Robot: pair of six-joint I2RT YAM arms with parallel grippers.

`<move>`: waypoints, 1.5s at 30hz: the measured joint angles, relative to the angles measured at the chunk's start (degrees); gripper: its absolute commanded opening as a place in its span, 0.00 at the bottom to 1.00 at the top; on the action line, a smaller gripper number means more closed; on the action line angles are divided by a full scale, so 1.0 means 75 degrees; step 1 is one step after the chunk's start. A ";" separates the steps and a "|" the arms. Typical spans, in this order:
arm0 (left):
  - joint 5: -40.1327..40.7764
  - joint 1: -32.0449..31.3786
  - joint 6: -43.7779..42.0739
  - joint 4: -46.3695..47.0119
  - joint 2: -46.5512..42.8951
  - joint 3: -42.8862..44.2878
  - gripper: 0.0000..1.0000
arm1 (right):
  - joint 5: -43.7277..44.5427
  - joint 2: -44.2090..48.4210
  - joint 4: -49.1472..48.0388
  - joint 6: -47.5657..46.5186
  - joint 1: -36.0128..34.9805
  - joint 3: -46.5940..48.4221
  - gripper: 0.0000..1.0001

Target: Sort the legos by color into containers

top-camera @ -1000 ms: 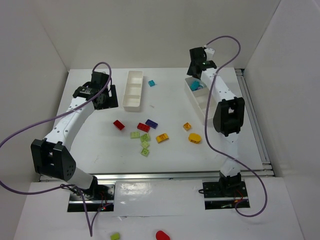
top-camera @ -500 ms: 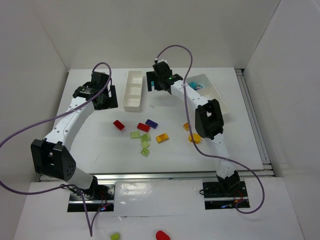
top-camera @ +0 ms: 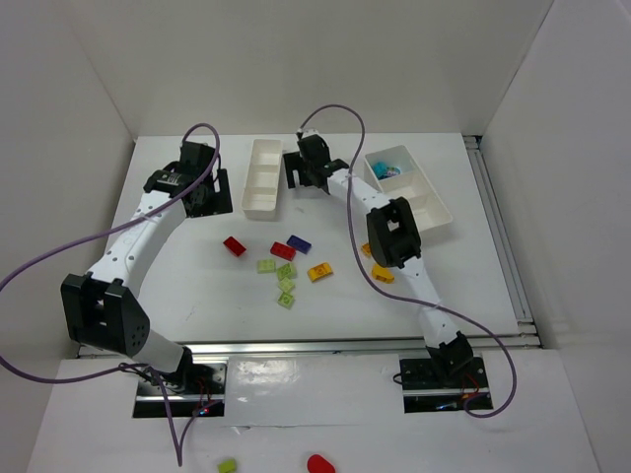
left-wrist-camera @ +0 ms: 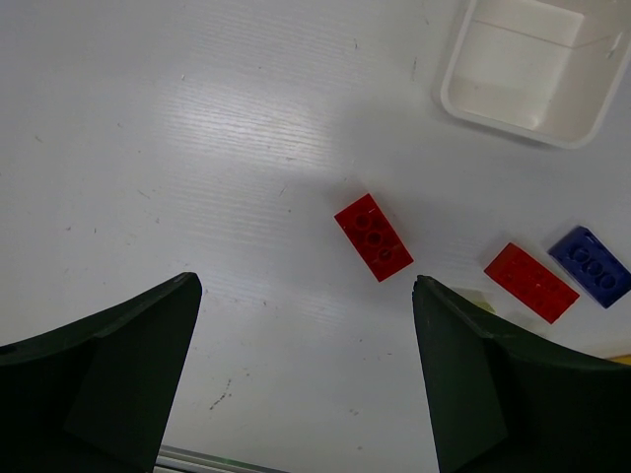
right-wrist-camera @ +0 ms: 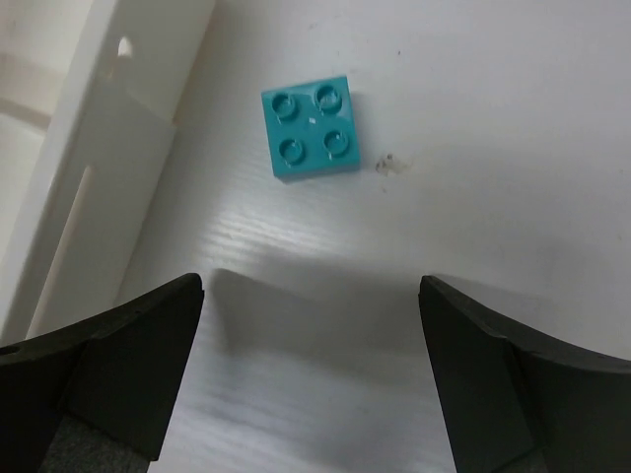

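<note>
Left gripper (left-wrist-camera: 306,284): my jaws were spread wide and empty above the table (left-wrist-camera: 148,118). A red brick (left-wrist-camera: 374,236) lay flat at 1 o'clock, a second red brick (left-wrist-camera: 530,282) and a dark blue brick (left-wrist-camera: 590,266) lay side by side at 3 o'clock, and the left tray (left-wrist-camera: 513,128) had its near end at 2 o'clock. Right gripper (right-wrist-camera: 311,286): it hovered beside that tray's far end, jaws likewise spread on nothing, with a cyan brick (right-wrist-camera: 311,126) studs-up at 12 o'clock, untouched. From above, green bricks (top-camera: 281,276) and yellow-orange bricks (top-camera: 319,272) lay loose mid-table, and the right tray (top-camera: 431,205) held a cyan piece (top-camera: 387,169) in its far compartment.
</note>
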State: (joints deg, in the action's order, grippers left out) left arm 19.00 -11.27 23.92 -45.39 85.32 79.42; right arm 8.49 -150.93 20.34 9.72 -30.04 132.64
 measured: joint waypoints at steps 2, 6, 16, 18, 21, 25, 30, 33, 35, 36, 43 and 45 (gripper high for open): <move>0.0000 0.0000 0.0000 -0.0017 0.0006 0.0000 0.97 | -0.0149 -0.0248 -0.0117 -0.0003 0.0061 0.0347 0.97; 0.0003 0.0000 0.0000 -0.0087 0.0015 0.0000 0.97 | -0.0487 -0.0565 -0.0370 0.0015 0.0248 0.0766 0.91; 0.0032 0.0000 0.0003 -0.0262 0.0318 0.0017 0.97 | -0.0857 -0.1335 -0.1180 -0.0044 0.0545 0.1629 0.77; 0.0038 0.0000 0.0000 -0.0291 0.0391 0.0020 0.97 | -0.0921 -0.1373 -0.1288 -0.0090 0.0533 0.1632 0.77; 0.0038 0.0000 0.0000 -0.0297 0.0431 0.0020 0.97 | -0.0938 -0.1413 -0.1402 -0.0230 0.0495 0.1647 0.73; 0.0050 0.0000 0.0000 -0.0318 0.0460 0.0079 0.97 | -0.0851 -0.1480 -0.1448 -0.0356 0.0385 0.1728 0.65; 0.0058 0.0000 0.0003 -0.0326 0.0460 0.0085 0.97 | -0.0816 -0.1597 -0.1568 -0.0469 0.0248 0.1830 0.43; 0.0058 0.0000 0.0003 -0.0329 0.0460 0.0085 0.97 | -0.0793 -0.1597 -0.1571 -0.0449 0.0221 0.1821 0.27; 0.0058 0.0000 0.0000 -0.0329 0.0460 0.0085 0.97 | -0.0746 -0.1533 -0.1687 -0.0452 0.0221 0.1673 0.24; 0.0058 0.0000 0.0000 -0.0329 0.0460 0.0085 0.97 | -0.0691 -0.1413 -0.1781 -0.0455 0.0213 0.1469 0.23; 0.0044 0.0000 0.0000 -0.0344 0.0460 0.0085 0.97 | -0.0338 0.0361 -0.1533 -0.0245 0.0187 -0.0516 0.13; 0.0029 0.0000 0.0003 -0.0347 0.0460 0.0090 0.97 | -0.0163 0.1169 -0.1463 -0.0210 0.0175 -0.1221 0.12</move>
State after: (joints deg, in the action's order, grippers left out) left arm 19.22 -11.27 23.94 -47.99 88.77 80.09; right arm 7.27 -142.17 9.37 8.14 -28.73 123.48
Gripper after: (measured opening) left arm 0.974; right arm 0.431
